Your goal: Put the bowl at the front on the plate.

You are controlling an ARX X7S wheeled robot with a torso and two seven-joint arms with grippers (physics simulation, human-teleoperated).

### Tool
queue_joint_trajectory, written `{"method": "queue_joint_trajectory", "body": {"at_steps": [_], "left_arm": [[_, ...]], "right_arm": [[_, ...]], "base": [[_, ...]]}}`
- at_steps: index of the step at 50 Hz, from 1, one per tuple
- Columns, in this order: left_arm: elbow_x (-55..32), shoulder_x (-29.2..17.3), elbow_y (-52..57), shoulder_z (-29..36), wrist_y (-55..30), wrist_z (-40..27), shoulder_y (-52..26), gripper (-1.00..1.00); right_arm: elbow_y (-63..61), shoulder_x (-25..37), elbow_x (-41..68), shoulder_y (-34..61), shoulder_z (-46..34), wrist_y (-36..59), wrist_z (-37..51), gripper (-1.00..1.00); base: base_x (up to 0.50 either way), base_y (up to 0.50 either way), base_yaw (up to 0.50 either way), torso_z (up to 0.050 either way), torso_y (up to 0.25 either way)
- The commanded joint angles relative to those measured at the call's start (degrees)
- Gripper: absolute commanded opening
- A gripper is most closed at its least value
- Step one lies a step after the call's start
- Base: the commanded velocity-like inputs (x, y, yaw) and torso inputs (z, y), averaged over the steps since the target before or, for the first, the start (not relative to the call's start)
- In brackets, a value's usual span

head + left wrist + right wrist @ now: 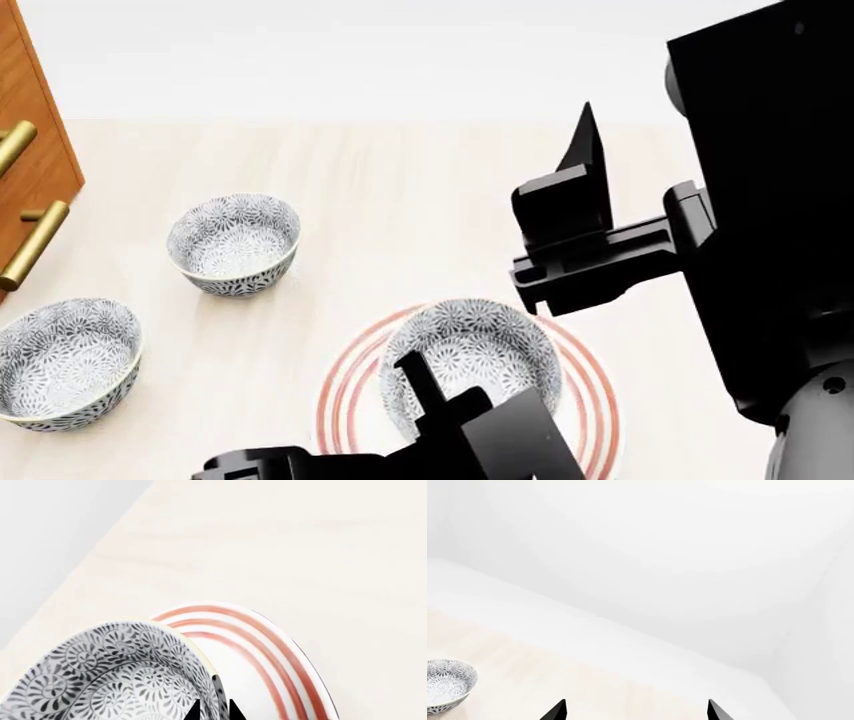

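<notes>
The grey-blue floral bowl (483,350) is within the red-ringed white plate (350,385) near the front of the table. My left gripper (213,711) is shut on the bowl (113,675), one finger inside the rim and one outside it. In the left wrist view the plate (267,650) lies just beyond and under the bowl; I cannot tell whether the bowl touches it. My right gripper (636,711) hangs open and empty above the table, up and to the right of the plate, and shows in the head view as the right gripper (582,165).
Two more floral bowls stand on the table to the left, one at mid-left (235,243) and one at the near left (67,360). A wooden cabinet (30,140) with brass handles borders the far left. The right wrist view catches one bowl (447,686).
</notes>
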Motion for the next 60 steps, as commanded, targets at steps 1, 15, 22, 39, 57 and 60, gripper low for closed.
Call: {"method": "queue_joint_trajectory", "body": {"at_steps": [1,15,22,39,57,60], "left_arm": [[0.8,0.1,0.3,-0.4,0.1,-0.3,0.0,-1.00],[3.3,0.1,-1.0,-0.4,0.9,0.7,2.3,-1.00],[4.3,0.1,-1.2,-0.4,1.1,0.9,3.1,-1.00],[4.4,0.1,-2.2,-0.4,1.5,0.4,3.7,-1.00],[5.5,0.1,-2.4,-0.3,1.5,0.6,4.4,-1.00],[5.4,0.1,-2.0,-0.4,1.2,0.5,4.3,-1.00]], "right_arm": [[-0.2,0.5,-0.4,-1.0,0.1,-0.6,-0.3,1.00],[-0.6,1.2,-1.3,-2.3,0.3,-1.5,-0.8,1.00],[-0.9,1.4,-1.4,-2.6,0.4,-1.7,-0.8,1.00],[-2.1,2.5,-1.2,-3.7,1.0,-2.9,-0.4,1.00],[-2.3,2.7,-1.1,-3.8,1.1,-3.2,-0.1,1.00],[-2.3,2.7,-1.3,-4.1,1.0,-3.3,-0.3,1.00]], "base": [[0.00,0.00,0.00,0.000,0.000],[0.00,0.00,0.00,0.001,0.000],[0.00,0.00,0.00,0.000,0.001],[0.00,0.00,0.00,0.000,0.000],[0.00,0.00,0.00,0.000,0.001],[0.00,0.00,0.00,0.000,0.000]]}}
